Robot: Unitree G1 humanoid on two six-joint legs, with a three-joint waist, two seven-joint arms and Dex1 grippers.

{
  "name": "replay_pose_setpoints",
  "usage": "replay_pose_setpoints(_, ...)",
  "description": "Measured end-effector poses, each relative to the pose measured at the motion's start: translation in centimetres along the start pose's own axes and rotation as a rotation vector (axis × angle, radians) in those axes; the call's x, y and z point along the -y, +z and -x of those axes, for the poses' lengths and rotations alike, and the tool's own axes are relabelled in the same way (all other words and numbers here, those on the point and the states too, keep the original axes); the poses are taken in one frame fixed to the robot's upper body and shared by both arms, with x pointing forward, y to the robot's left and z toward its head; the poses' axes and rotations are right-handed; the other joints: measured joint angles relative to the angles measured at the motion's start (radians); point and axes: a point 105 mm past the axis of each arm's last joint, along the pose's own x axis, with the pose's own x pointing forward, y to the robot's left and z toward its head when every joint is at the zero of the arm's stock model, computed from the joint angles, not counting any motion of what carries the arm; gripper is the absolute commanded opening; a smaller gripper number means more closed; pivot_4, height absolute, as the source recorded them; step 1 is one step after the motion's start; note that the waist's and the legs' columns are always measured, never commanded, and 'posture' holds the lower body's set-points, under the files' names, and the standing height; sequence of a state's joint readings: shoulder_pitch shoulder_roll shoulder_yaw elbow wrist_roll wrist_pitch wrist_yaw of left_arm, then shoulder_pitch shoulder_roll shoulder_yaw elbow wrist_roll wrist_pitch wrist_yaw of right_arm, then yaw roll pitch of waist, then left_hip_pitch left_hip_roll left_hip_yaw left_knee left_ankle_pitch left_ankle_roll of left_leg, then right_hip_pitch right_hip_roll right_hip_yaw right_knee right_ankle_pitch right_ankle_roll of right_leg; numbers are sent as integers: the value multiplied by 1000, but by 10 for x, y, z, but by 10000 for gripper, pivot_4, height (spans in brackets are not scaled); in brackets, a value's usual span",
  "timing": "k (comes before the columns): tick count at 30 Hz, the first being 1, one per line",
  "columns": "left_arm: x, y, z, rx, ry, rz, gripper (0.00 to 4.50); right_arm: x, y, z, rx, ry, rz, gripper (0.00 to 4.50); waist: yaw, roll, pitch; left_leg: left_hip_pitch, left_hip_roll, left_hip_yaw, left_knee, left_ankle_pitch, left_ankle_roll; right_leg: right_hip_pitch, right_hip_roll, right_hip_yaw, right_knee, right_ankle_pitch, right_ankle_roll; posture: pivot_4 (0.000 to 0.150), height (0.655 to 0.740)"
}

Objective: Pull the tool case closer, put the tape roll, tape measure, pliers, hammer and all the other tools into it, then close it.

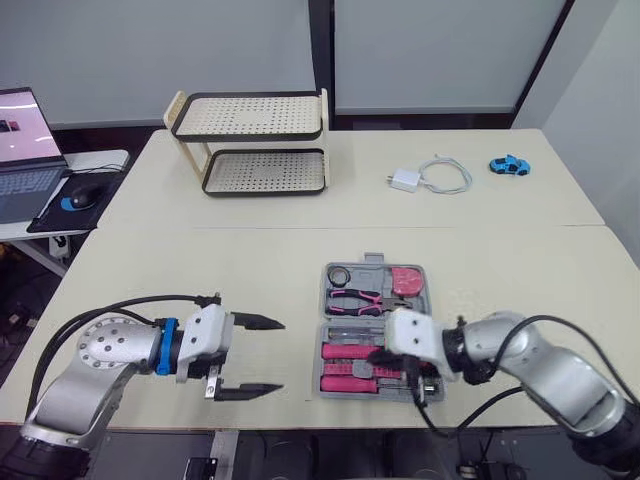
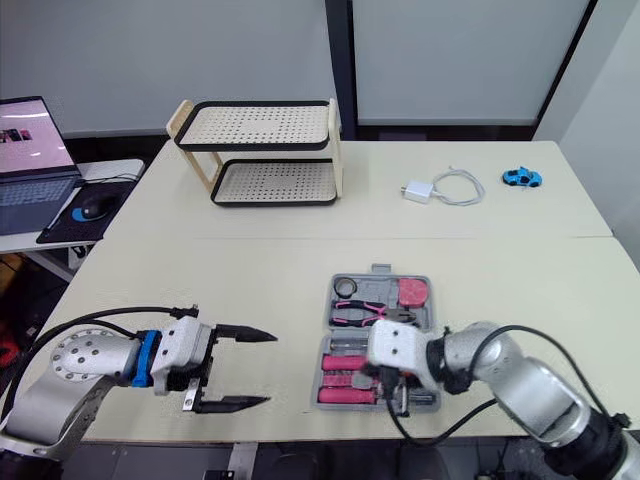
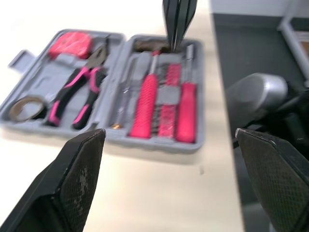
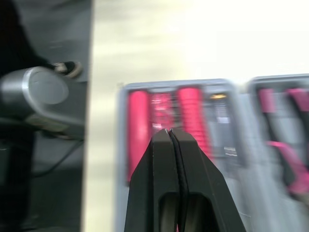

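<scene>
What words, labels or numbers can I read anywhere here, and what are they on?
No text can be read here.
Laptop screen: small dark marks on pink, too small to read.
Tape measure: blurred, no legible label.
Tool case: no lettering visible.

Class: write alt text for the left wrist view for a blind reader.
An open grey tool case lies on a pale table, holding pliers, a tape roll, a tape measure and pink-handled tools. The open left gripper faces it; the shut right gripper points at it.
</scene>
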State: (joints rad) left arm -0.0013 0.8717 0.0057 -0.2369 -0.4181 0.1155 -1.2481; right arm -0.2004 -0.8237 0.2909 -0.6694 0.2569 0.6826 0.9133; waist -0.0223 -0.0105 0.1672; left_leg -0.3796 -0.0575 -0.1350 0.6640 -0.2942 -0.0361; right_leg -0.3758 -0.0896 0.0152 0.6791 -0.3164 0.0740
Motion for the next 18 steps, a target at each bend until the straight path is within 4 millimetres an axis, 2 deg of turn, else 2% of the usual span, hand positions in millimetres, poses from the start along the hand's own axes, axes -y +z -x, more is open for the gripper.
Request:
replay_pose_setpoints(1, -5, -4, 0, -7, 32, 26, 45000, 4, -6, 10, -6, -38, 0, 422, 2, 0, 0, 0, 0, 0, 0, 0, 0, 0, 0, 0, 0, 0, 0, 1500, 7400)
replay_pose_setpoints(4, -21, -10, -5, 8, 116, 91, 38923, 14, -27, 33, -38, -136, -29, 0, 2, -1, 0, 0, 0, 1, 0, 0, 0, 1, 0, 0, 0, 0, 0, 1500, 7400)
replay_pose_setpoints(8, -33, -22, -14, 17, 147, 149, 25585, 27, -62, 54, -110, -244, -126, 0, -5, -1, 0, 3, 0, 1, 0, 0, 0, 2, 1, 0, 1, 0, 0, 1500, 7400)
replay_pose_setpoints(12, -40, -39, -29, -16, 141, 160, 12321, 34, -92, 61, -183, -318, -151, 0, -10, -1, 0, 4, -1, 2, 0, 0, 0, 3, 2, 1, 1, 0, 0, 1500, 7400)
replay_pose_setpoints(15, -44, -51, -41, -44, 126, 166, 2240, 35, -108, 55, -212, -317, -157, 0, -9, -1, 0, 4, -1, 2, 0, 0, 0, 3, 2, 1, 1, 0, 0, 1500, 7400)
replay_pose_setpoints(16, -45, -54, -44, -52, 122, 161, 562, 36, -110, 52, -215, -311, -155, 0, -9, -1, 0, 4, -1, 2, 0, 0, 0, 3, 2, 1, 1, 0, 0, 1500, 7400)
replay_pose_setpoints(18, -51, -55, -51, -55, 120, 153, 562, 39, -114, 46, -214, -306, -151, 0, -8, -1, 0, 4, -1, 2, 1, 1, -1, 3, 1, 1, 1, 0, 0, 1500, 7400)
